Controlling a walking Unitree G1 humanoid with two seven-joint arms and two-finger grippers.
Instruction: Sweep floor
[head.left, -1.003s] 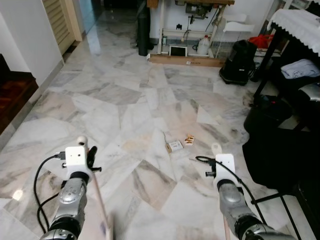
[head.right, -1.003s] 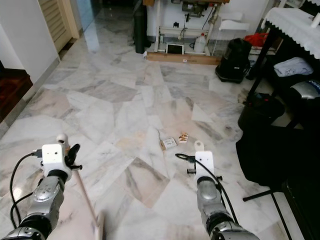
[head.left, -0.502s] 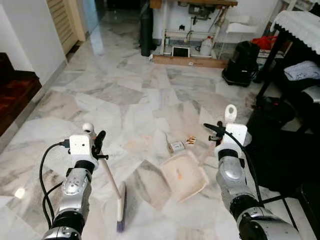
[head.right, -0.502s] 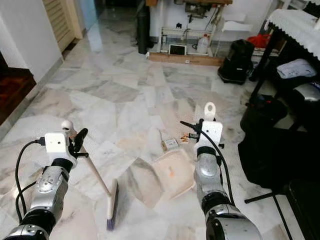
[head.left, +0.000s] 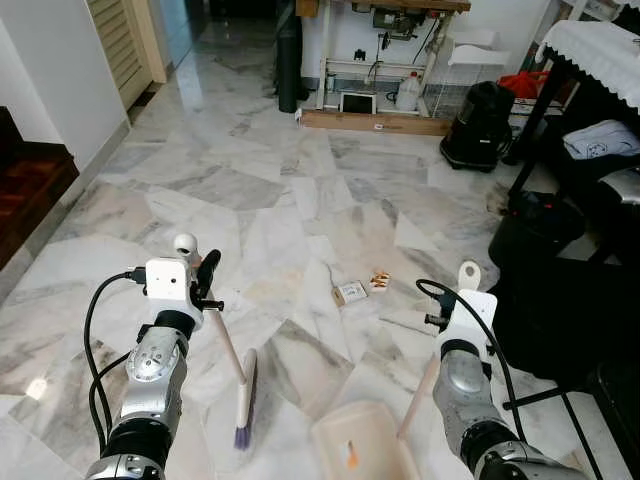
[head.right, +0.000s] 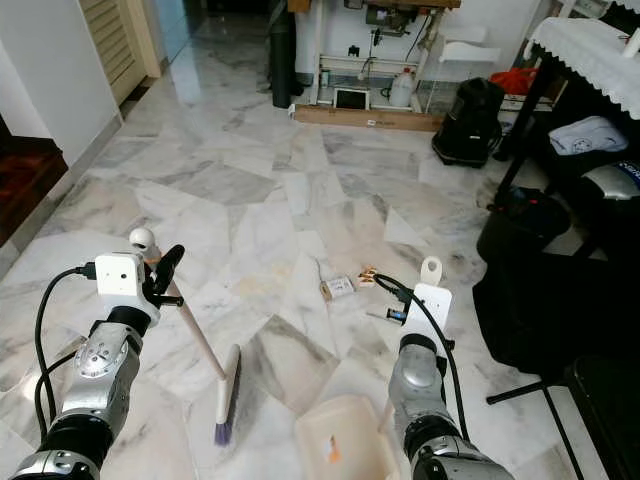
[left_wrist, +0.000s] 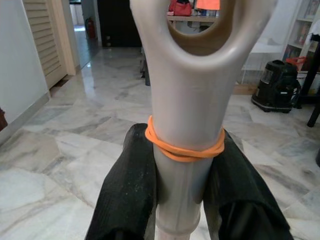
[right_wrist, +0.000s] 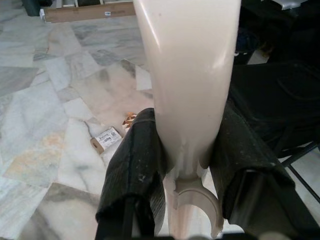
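Note:
My left gripper (left_wrist: 182, 146) is shut on the cream broom handle (head.left: 225, 340), just below an orange rubber band (left_wrist: 185, 149). The broom head (head.left: 243, 400) rests on the marble floor in front of me, left of centre. My right gripper (right_wrist: 187, 131) is shut on the cream handle of the dustpan (head.left: 360, 450), which lies low on the floor near my feet with an orange speck in it. Litter lies farther ahead: a small box (head.left: 350, 292), a brown-orange wrapper (head.left: 379, 280) and a thin scrap (head.left: 400, 322).
Dark bags (head.left: 540, 225) and a black stand's legs (head.left: 545, 395) crowd the right side under a cloth-covered table (head.left: 600, 45). A black vacuum (head.left: 480, 125) and a workbench (head.left: 385, 60) stand at the back. A dark wooden step (head.left: 30, 180) borders the left wall.
The right arm has drawn the dustpan back from beside the litter to near my feet. The broom head came forward into view, then stayed about where it was.

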